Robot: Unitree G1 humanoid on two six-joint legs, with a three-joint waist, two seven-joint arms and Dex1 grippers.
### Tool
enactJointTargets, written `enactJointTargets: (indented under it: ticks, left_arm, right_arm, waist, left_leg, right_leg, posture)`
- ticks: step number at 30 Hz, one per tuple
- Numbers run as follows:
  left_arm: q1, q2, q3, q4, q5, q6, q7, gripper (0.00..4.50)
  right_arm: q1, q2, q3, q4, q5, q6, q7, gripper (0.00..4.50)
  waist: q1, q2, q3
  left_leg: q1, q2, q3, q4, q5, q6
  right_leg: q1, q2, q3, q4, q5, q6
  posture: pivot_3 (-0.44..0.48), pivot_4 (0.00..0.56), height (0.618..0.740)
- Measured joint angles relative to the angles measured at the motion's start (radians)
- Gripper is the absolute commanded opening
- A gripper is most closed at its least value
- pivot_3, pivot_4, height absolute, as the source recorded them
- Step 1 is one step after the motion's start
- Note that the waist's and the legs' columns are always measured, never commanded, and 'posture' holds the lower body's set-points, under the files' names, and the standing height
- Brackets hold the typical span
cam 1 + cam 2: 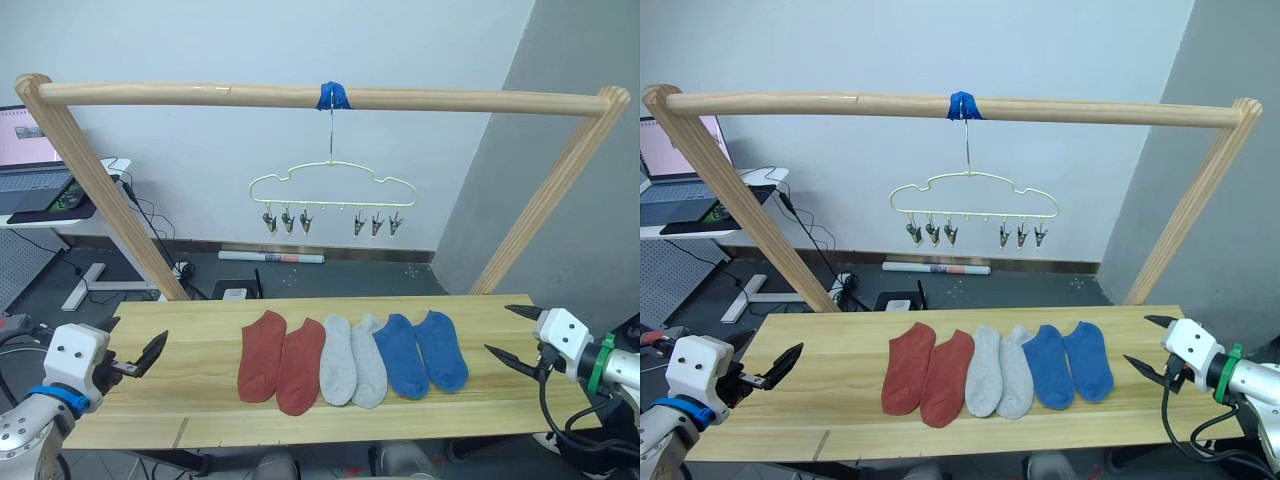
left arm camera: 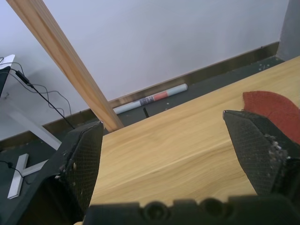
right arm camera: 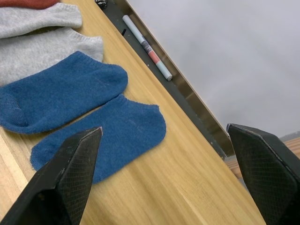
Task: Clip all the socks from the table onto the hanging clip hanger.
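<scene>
Left eye view: six socks (image 1: 352, 358) lie flat in a row mid-table (image 1: 190, 400), the clip hanger (image 1: 332, 190) bare above. Left gripper (image 1: 135, 357) and right gripper (image 1: 512, 337) hover at the ends, jaws wide, empty.

Right wrist view: nearest blue sock (image 3: 105, 136) looks soft, limp, light; pinch its cuff edge.

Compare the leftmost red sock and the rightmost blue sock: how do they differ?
Colour: the leftmost red sock is rust-red, the rightmost blue sock is blue. Position: the red one ends the row on the left hand's side, the blue one on the right hand's side. Tilt: the red one leans one way, the blue one the other. Both lie flat on the table, each touching its same-colour partner, neither gripped.
</scene>
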Motion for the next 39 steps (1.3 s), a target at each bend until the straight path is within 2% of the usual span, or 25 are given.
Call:
enactJointTargets:
  ticks: [6, 14, 22, 28, 31, 36, 39]
  left_arm:
    - [-0.011, 0.000, -0.009, -0.004, -0.009, 0.001, -0.036, 4.50]
    - [-0.086, -0.023, -0.043, -0.030, -0.012, 0.016, -0.013, 4.50]
    - [-0.165, -0.071, -0.081, -0.154, -0.070, 0.078, 0.016, 4.50]
    - [-0.238, -0.137, -0.100, -0.203, -0.120, 0.135, 0.080, 4.50]
    - [-0.285, -0.175, -0.130, -0.208, -0.123, 0.160, 0.124, 4.50]
    - [-0.351, -0.205, -0.197, -0.228, -0.114, 0.190, 0.174, 4.50]
    - [-0.366, -0.208, -0.207, -0.228, -0.109, 0.192, 0.190, 4.50]
  right_arm:
    - [0.009, 0.003, -0.019, -0.012, 0.001, 0.006, -0.007, 4.47]
    - [0.025, 0.021, -0.024, -0.048, 0.002, 0.010, -0.032, 4.47]
    - [0.061, 0.058, -0.023, -0.276, 0.079, 0.106, -0.041, 4.47]
    - [-0.060, 0.088, 0.031, -0.509, 0.132, 0.243, -0.068, 4.47]
    - [-0.137, 0.107, 0.070, -0.576, 0.160, 0.315, -0.082, 4.47]
    - [-0.326, 0.166, 0.123, -0.664, 0.299, 0.540, -0.135, 4.47]
    - [-0.379, 0.178, 0.142, -0.679, 0.329, 0.604, -0.144, 4.47]
  waist:
    - [-0.002, 0.000, 0.000]
    - [-0.004, 0.000, 0.002]
    - [-0.007, 0.005, 0.019]
    - [-0.024, 0.002, 0.036]
    - [-0.024, 0.000, 0.049]
    - [-0.025, -0.002, 0.075]
    - [-0.024, -0.001, 0.086]
  left_leg:
    - [0.000, 0.000, 0.000, 0.000, 0.000, 0.000]
    - [0.000, 0.000, 0.000, 0.000, 0.000, 0.000]
    - [0.000, 0.000, 0.000, 0.000, 0.000, 0.000]
    - [0.001, 0.000, -0.001, 0.000, 0.000, 0.000]
    - [-0.001, 0.000, -0.001, 0.001, 0.000, 0.000]
    - [-0.004, 0.000, -0.002, 0.000, 0.000, 0.000]
    - [-0.007, 0.000, -0.005, 0.000, 0.000, 0.000]
  right_leg:
    - [0.000, 0.000, 0.000, 0.000, 0.000, 0.000]
    - [0.000, 0.000, 0.000, 0.000, 0.000, 0.000]
    - [0.000, 0.000, 0.001, 0.001, 0.000, 0.000]
    - [0.001, 0.000, 0.000, 0.001, 0.000, 0.000]
    - [0.000, 0.000, 0.000, 0.001, 0.000, 0.001]
    - [-0.001, 0.001, 0.000, 0.000, 0.001, 0.001]
    - [-0.002, 0.001, -0.003, -0.001, 0.003, 0.005]
  posture:
    - [-0.061, 0.038, 0.733]
    - [-0.082, 0.057, 0.733]
    - [-0.119, 0.095, 0.733]
    - [-0.114, 0.119, 0.733]
    - [-0.113, 0.136, 0.733]
    - [-0.103, 0.164, 0.733]
    - [-0.100, 0.177, 0.733]
